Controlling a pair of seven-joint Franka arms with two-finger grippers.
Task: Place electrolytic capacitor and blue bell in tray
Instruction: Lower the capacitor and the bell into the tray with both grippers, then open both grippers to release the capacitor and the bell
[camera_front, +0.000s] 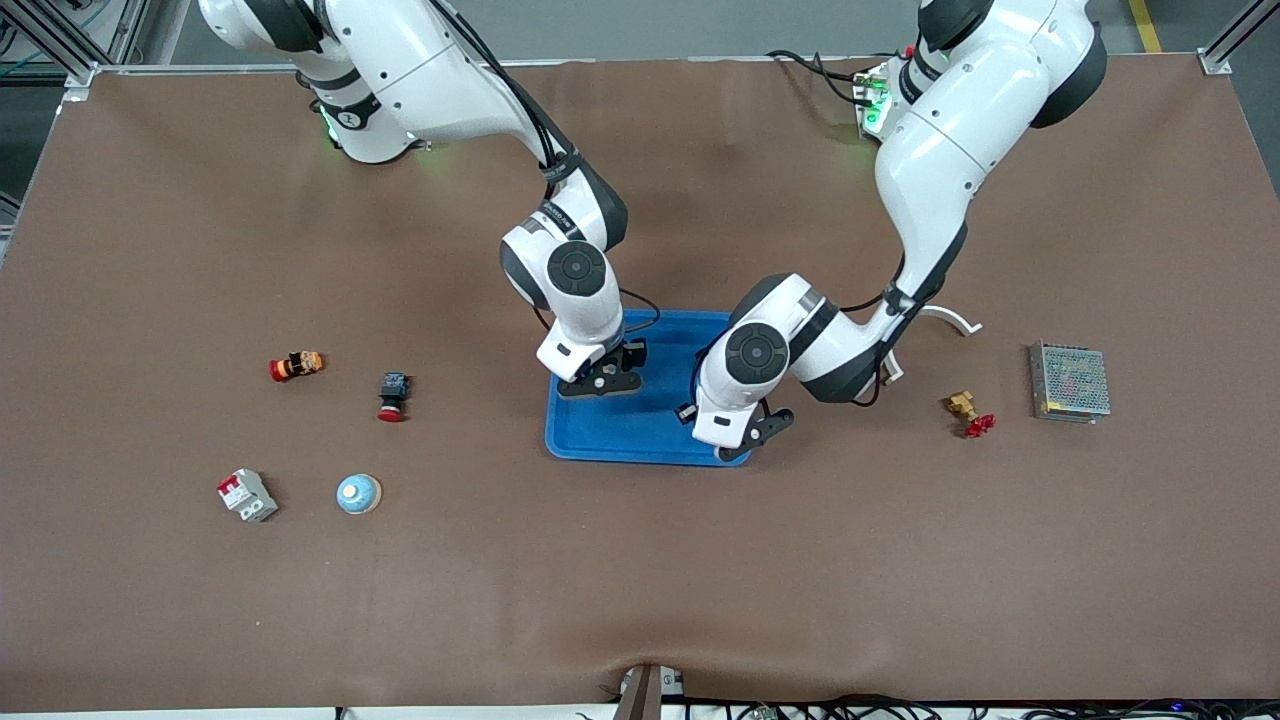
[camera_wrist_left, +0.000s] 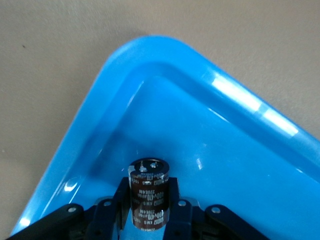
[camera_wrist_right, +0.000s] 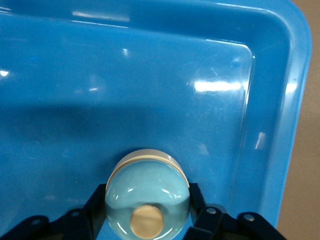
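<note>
The bright-blue tray (camera_front: 640, 432) lies mid-table, and both grippers are down over it. My left gripper (camera_front: 745, 440) is at the tray's corner nearest the camera, toward the left arm's end. In the left wrist view this gripper (camera_wrist_left: 147, 185) is shut on the electrolytic capacitor (camera_wrist_left: 148, 192), a dark brown can with white print, held upright just above the tray floor (camera_wrist_left: 225, 150). My right gripper (camera_front: 600, 385) is over the tray's side toward the right arm. In the right wrist view it (camera_wrist_right: 147, 190) is opening around the blue bell (camera_wrist_right: 147, 197), a pale blue dome with a cream knob, low over the tray floor (camera_wrist_right: 150, 75).
A second pale blue dome (camera_front: 358, 493), a grey breaker (camera_front: 247, 495) and two red-capped buttons (camera_front: 296, 366) (camera_front: 392, 396) lie toward the right arm's end. A brass part with a red piece (camera_front: 968, 412), a metal mesh box (camera_front: 1069, 381) and a white bracket (camera_front: 950, 318) lie toward the left arm's end.
</note>
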